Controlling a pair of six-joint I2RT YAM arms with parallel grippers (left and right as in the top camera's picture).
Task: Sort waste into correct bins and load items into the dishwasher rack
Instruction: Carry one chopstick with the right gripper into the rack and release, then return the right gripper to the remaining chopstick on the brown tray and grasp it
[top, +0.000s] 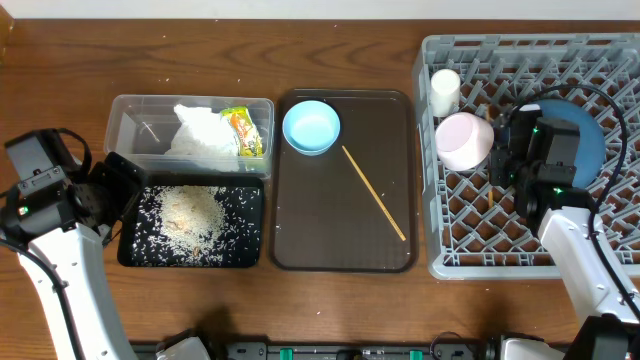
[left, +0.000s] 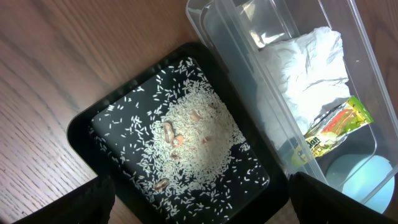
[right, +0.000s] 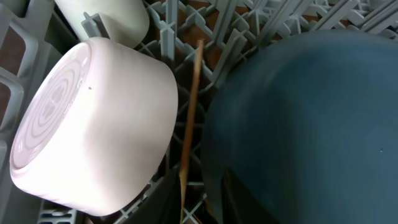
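Whether your right gripper (top: 500, 165) pinches the chopstick (right: 188, 112), I cannot tell — pull away crookedly and it could slip through the dishwasher rack (top: 500, 268). Your left gripper (left: 202, 202) is spread wide.

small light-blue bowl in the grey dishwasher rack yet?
No, the small light-blue bowl sits on the brown rectangular serving tray, left of the grey plastic dishwasher rack.

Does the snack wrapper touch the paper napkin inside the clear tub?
Touching. Left wrist view: the snack wrapper lies against the paper napkin at its lower edge, no gap.
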